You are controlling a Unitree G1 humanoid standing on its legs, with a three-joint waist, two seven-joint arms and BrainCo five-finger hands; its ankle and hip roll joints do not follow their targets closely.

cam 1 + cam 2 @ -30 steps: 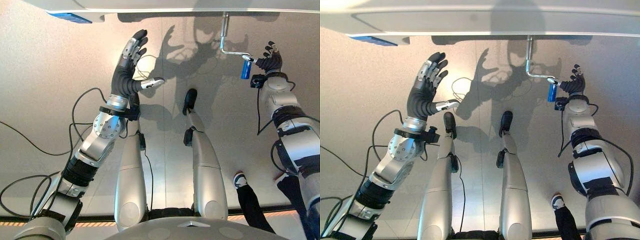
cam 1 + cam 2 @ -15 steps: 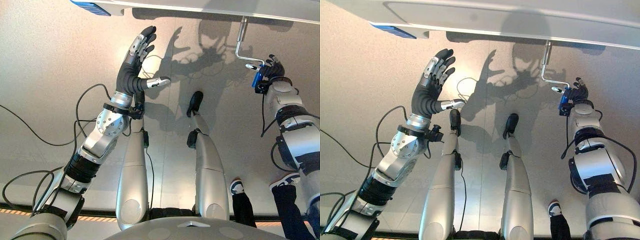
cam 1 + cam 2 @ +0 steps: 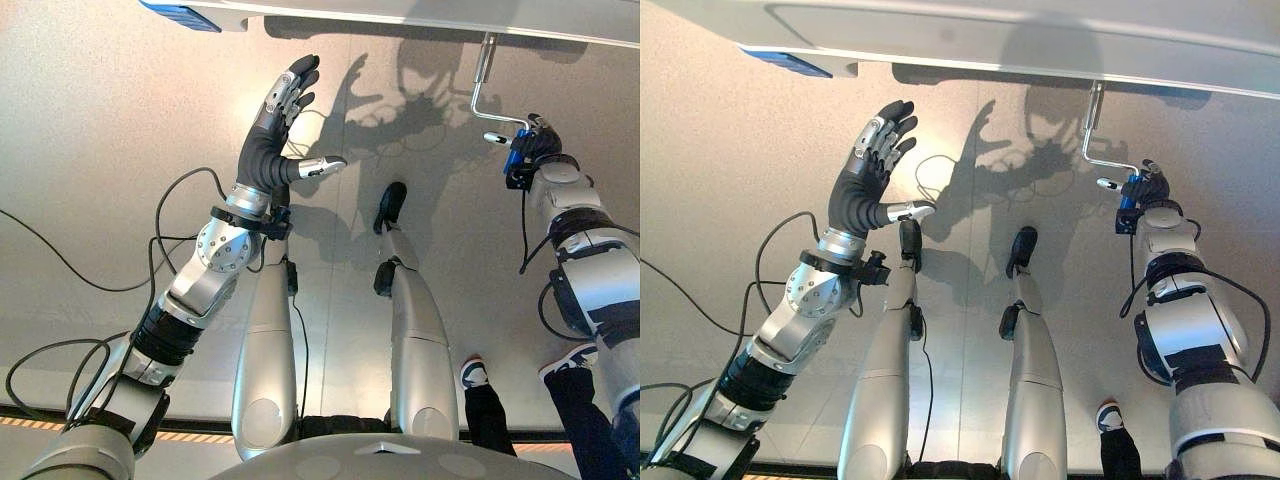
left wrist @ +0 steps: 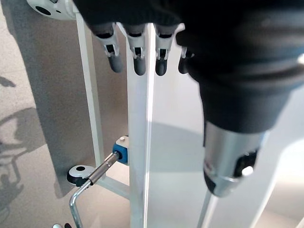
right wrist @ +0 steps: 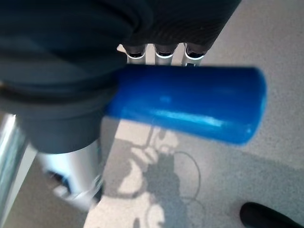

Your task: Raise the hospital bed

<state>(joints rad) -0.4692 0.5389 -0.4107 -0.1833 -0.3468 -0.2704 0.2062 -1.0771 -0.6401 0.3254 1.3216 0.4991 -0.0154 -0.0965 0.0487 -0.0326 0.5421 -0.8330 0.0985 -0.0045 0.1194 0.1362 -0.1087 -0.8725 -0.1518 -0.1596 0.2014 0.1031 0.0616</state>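
Observation:
The pale underside of the hospital bed (image 3: 400, 12) runs along the top of the eye views. A metal crank (image 3: 480, 85) hangs from it at the right, bends, and ends in a blue handle (image 5: 190, 102). My right hand (image 3: 540, 148) is open at that blue handle (image 3: 514, 160), with its fingers (image 5: 156, 52) still spread behind it. Far to the left of the crank, my left hand (image 3: 268, 145) is raised under the bed, fingers straight, thumb out, holding nothing. Past its fingers (image 4: 135, 61) I see a white bed frame bar (image 4: 140, 142) and the crank's shaft (image 4: 95, 173).
A person's legs and shoes (image 3: 480, 385) stand on the beige floor at the lower right, close behind my right arm. A blue panel (image 3: 790, 62) sits on the bed's edge at the upper left.
The camera has tilted, shifting the whole scene. My right hand, spread beside the handle a second ago, is starting to close on it, and the handle has swung up. The left hand stays raised.

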